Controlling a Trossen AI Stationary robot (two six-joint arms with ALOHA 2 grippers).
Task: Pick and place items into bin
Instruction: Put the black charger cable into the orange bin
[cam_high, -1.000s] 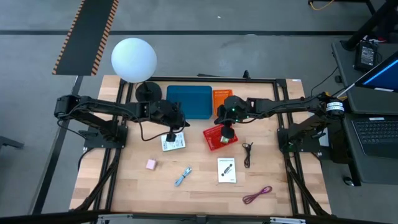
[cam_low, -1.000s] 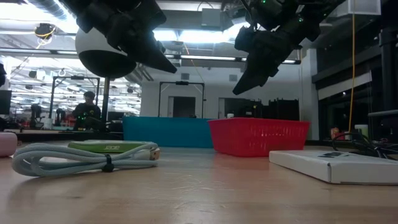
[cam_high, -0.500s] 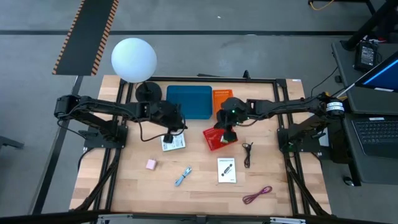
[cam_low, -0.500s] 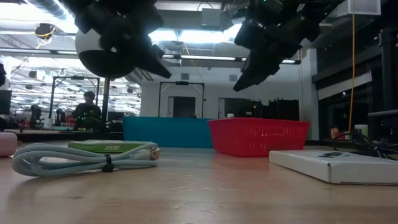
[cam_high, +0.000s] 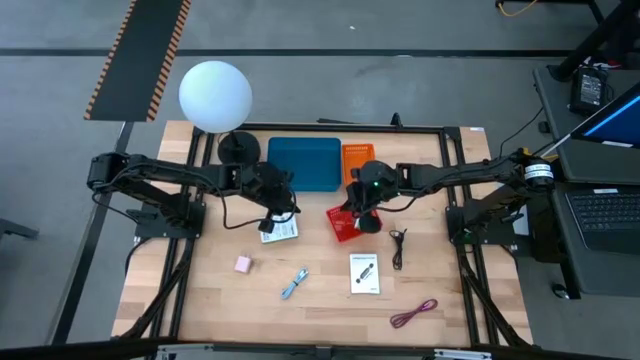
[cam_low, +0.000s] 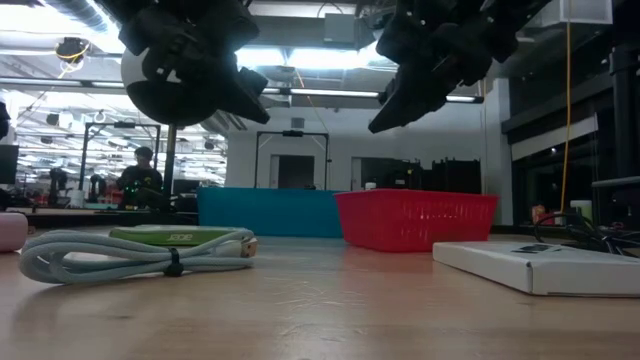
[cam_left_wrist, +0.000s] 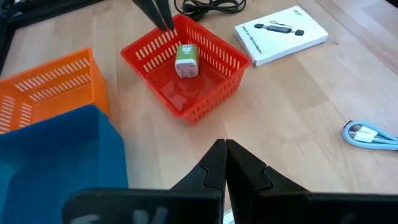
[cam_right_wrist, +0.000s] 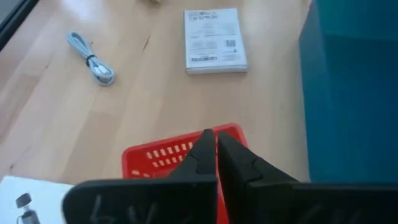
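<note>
Nearest on the counter (cam_high: 200, 300) lie the maroon cable (cam_high: 414, 313), pale blue cable (cam_high: 294, 283), boxed card (cam_high: 364, 272) and pink cube (cam_high: 241, 263). Farther back, both empty grippers, left gripper (cam_left_wrist: 221, 163) and right gripper (cam_right_wrist: 211, 152), are closed, the right one above the red bin (cam_left_wrist: 186, 74), which holds a green piece (cam_left_wrist: 186, 60). Next, open fully before descending. The second card sits half-hidden under the left arm.
</note>
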